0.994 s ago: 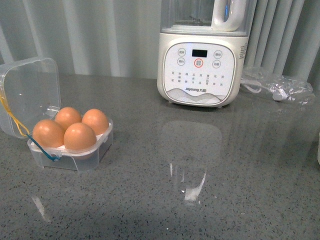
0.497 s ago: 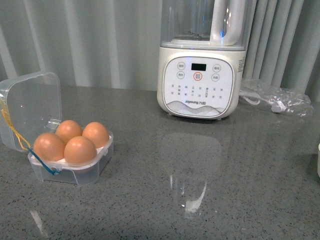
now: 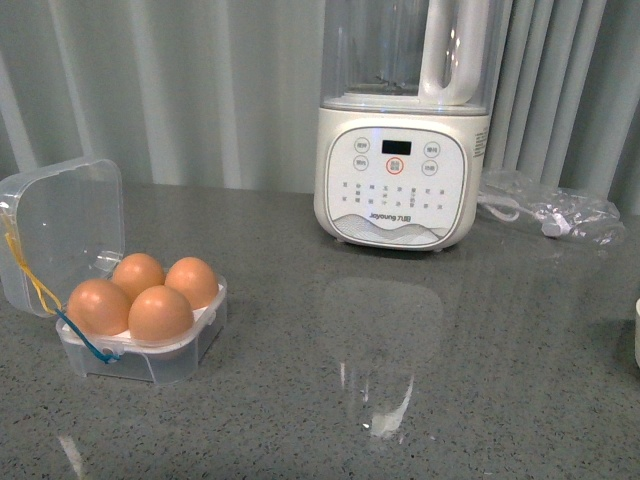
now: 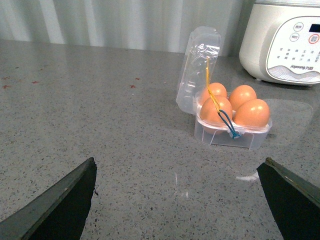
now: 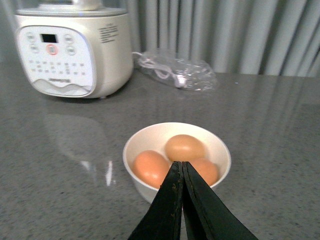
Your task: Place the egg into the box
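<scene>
Front view has drifted upward; nothing else moved. The box [image 3: 140, 358] on the surface [image 3: 450, 380] is full, the egg [image 3: 160, 312] inside: seemingly done. Left claw [image 4: 176, 167] gapes empty; right claw [image 5: 181, 167] is closed, empty.

You're looking at a grey desk [image 3: 480, 380], finely speckled in black and white, with pale glossy reflections. On its left, the box [image 3: 150, 360] is clear plastic, crossed by a yellow band [image 3: 28, 270] and a blue band [image 3: 88, 343]. The eggs [image 3: 160, 312] in it are plain orange-brown. At the far side, the blender [image 3: 400, 190] is cream-white with a black display and a red-ringed button. The curtain [image 3: 200, 90] behind shows pale grey-green vertical folds. The bowl [image 5: 176, 125] is white. The left gripper [image 4: 179, 160] and right gripper [image 5: 181, 162] are black.
</scene>
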{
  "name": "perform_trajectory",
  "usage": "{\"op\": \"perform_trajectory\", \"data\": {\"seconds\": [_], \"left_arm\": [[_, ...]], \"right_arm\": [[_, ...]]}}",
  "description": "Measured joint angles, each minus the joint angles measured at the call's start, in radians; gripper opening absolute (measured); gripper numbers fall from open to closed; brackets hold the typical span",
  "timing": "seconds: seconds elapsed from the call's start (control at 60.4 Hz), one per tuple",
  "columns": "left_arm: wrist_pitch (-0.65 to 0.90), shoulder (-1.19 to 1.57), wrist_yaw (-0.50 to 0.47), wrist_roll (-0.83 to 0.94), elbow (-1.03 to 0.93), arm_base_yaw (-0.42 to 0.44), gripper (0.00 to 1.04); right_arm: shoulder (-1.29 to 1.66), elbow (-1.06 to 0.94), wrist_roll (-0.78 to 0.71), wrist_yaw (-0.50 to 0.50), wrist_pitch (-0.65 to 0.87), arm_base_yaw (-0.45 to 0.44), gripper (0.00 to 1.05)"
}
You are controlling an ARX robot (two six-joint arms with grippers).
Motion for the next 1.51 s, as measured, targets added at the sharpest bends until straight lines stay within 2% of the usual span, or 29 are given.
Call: {"op": "perform_trajectory", "data": {"seconds": [0.895,0.978,1.309,1.375,1.508], "left_arm": [[0.0,0.0,0.0,0.0,0.0,0.0,0.98],[0.0,0.0,0.0,0.0,0.0,0.0,0.98],[0.0,0.0,0.0,0.0,0.0,0.0,0.98],[0.0,0.0,0.0,0.0,0.0,0.0,0.98],[0.0,0.0,0.0,0.0,0.0,0.0,0.98]], "right_arm": [[-0.296,-0.081,0.0,0.008,-0.198,0.007,0.03],[-0.431,-0.08,0.0,0.008,-0.367,0.008,0.03],[-0.467,-0.08,0.0,0.008,-0.376,0.008,0.03],[-0.467,-0.08,0.0,0.008,-0.376,0.008,0.1],[-0.467,-0.08,0.0,0.008,-0.376,0.008,0.33]]}}
